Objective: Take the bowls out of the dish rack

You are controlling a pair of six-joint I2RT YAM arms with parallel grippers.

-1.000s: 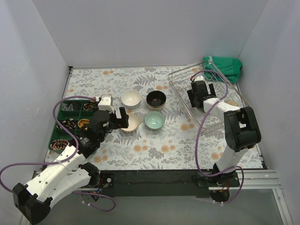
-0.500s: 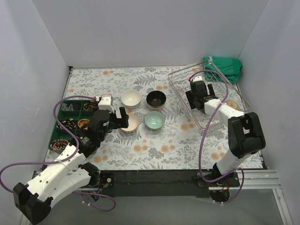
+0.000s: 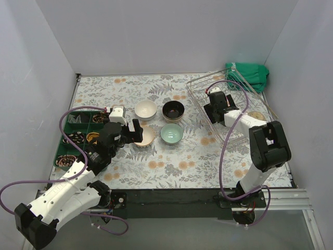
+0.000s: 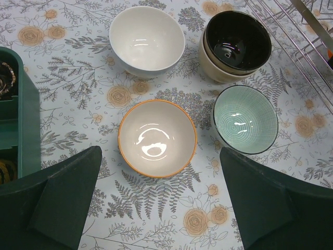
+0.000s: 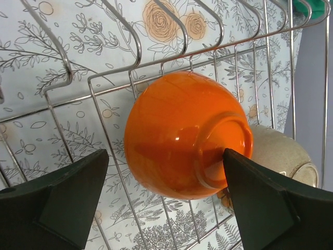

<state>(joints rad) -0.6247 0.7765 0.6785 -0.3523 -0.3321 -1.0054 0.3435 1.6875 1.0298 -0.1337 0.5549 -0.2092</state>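
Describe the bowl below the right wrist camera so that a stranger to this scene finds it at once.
Start at the silver wire dish rack on the far right of the table. Inside it lies the orange bowl, tipped over with its foot ring showing. Its outside is glossy bright orange; the tan bowl beside it is dull and pale.

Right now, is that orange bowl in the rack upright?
Tipped: the orange bowl shows its base ring, lying against the dish rack wires.

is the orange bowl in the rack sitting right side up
No, the orange bowl shows its base ring, tipped over inside the dish rack.
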